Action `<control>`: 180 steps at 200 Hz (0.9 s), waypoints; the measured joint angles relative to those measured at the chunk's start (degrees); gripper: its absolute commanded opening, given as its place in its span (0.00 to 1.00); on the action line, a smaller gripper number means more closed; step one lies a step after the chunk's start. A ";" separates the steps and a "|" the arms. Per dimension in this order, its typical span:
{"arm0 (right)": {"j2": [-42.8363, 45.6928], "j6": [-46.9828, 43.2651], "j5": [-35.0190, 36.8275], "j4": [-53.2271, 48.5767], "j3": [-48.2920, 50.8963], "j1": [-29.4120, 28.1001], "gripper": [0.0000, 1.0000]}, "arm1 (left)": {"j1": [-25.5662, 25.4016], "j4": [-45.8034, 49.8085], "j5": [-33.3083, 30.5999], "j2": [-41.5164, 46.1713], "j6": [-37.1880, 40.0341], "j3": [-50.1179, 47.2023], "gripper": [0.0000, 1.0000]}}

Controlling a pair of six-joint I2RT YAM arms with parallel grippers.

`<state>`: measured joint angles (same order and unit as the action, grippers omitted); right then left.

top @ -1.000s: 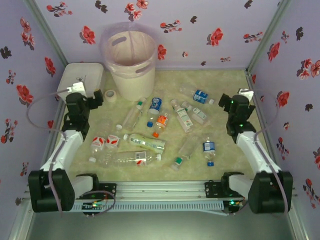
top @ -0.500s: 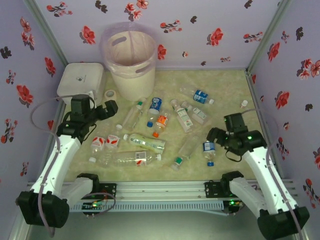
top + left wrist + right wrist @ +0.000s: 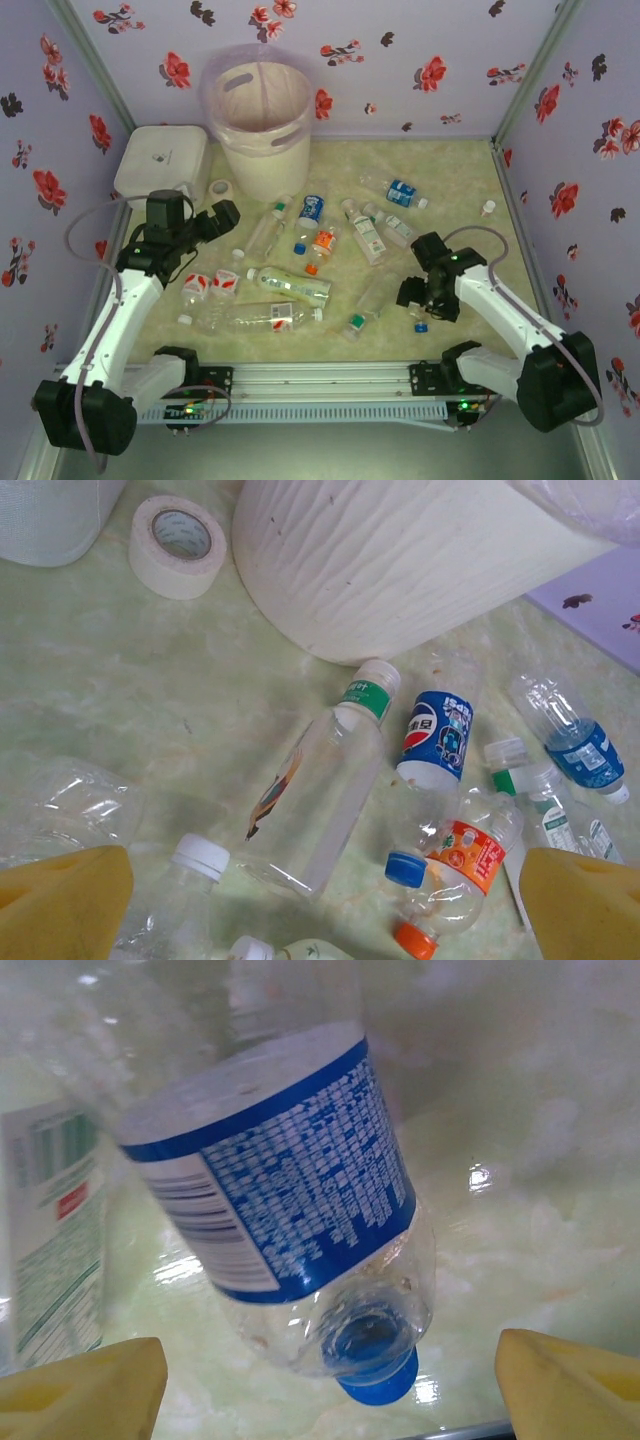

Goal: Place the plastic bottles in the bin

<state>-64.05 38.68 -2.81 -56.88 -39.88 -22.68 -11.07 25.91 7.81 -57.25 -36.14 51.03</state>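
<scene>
Viewed from above, about a dozen clear plastic bottles [image 3: 290, 283] lay scattered on their sides across the pale green bench [image 3: 470, 170]. None had yet reached the bin [image 3: 262, 165], a tall cream bucket at the far left, just beside a white lidded box [image 3: 160, 160]. The part of the bin's inside that we could see showed its pink liner bag and no bottles, so we judged the task to be at its very beginning. The right fingers [image 3: 80, 1390] stood open on either side of a blue-labelled bottle with a blue cap [image 3: 290, 1190], low over it near the right front of the bench. Bench showed between each pad and the bottle, so nothing was gripped. The left fingers [image 3: 60, 900] were spread wide and empty, hovering over a clear bottle with a green neck band [image 3: 320, 800], a Pepsi bottle [image 3: 435, 735] and an orange-labelled bottle [image 3: 465, 855]. Those bottles lay just in front of the bin wall, with a roll of tape [image 3: 178, 545] nearby. Flowered walls closed the bench on three sides and a metal rail [image 3: 320, 378] ran along the near edge. Bare bench lay along the right and far sides, while the middle was crowded. In our judgement, a carry from the right side would need height to pass over the scatter and clear the tall bin rim.
</scene>
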 measured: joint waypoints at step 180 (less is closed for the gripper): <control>-0.22 -6.88 -5.11 3.23 -22.49 -0.09 0.30 | -9.16 -16.31 6.64 -1.25 -12.87 -1.53 0.98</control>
<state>-64.27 31.79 -7.92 -53.65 -62.37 -22.76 -20.23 9.61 14.46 -58.50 -49.01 49.50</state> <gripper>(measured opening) 0.463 0.978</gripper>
